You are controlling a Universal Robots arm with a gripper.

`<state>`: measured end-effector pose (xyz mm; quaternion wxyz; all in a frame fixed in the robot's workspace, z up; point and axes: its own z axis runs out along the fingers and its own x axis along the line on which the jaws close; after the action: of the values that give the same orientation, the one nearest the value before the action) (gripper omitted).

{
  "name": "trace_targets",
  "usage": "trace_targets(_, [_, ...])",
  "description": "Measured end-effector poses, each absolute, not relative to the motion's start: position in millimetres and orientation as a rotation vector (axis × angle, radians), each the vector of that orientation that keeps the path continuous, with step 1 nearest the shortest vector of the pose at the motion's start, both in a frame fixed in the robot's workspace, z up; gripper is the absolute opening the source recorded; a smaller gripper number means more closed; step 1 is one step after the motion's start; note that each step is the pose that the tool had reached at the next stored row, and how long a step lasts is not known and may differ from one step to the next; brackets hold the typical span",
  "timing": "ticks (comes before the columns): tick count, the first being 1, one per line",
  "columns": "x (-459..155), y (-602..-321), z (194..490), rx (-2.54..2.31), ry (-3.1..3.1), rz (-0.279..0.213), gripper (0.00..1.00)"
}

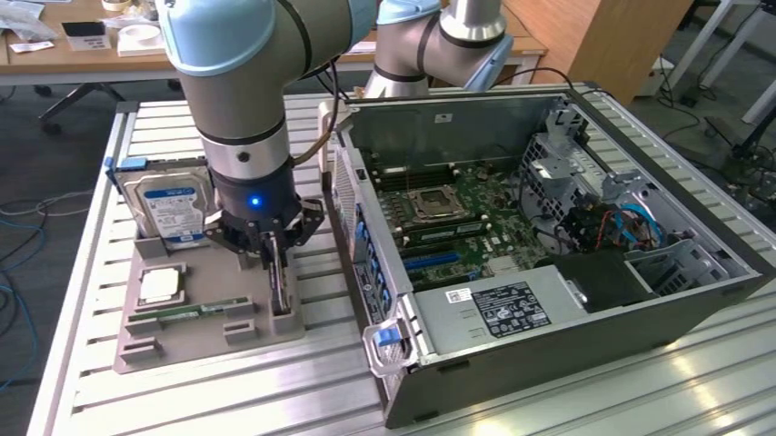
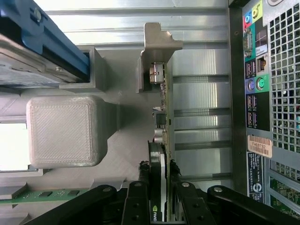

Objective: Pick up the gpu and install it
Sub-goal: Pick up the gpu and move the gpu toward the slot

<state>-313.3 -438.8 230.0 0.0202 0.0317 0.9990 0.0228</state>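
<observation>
**benchrat:** so where's the gpu [image 1: 282, 295] sitting? i count just 1 card.

**slotjockey:** yep, 1. it stands on its long edge in a slot of the grey tray [image 1: 145, 350], on the side of the tray nearest the open pc case [image 1: 582, 336]. it's outside the case, not plugged into anything in there.

**benchrat:** and the gripper [image 1: 276, 263]?

**slotjockey:** 1 gripper, right down on top of the card. the wrist view has its 2 fingers [image 2: 143, 187] one on each face of the gpu [image 2: 161, 108], pressed against it, so it's grasping the card while the card sits in its slot. the silvery bracket [image 2: 157, 47] is at the end away from the fingers.

**benchrat:** what else is on that tray?

**slotjockey:** 3 things:
- 1 hard drive [image 1: 170, 202] with a blue-white label, standing upright
- 1 square processor chip [image 1: 162, 286], lying flat
- 1 narrow green memory stick [image 1: 182, 315], just beside the chip

tray and case both sit on 1 ribbed metal table [image 1: 243, 400], with the tray on the exterior view's left of the case.
</observation>
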Motion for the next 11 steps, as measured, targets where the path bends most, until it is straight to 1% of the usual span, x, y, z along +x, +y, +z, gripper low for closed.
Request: trace_targets(11, [-313.0,-438.8,229.9,0.059,3.100,0.072,0.27])
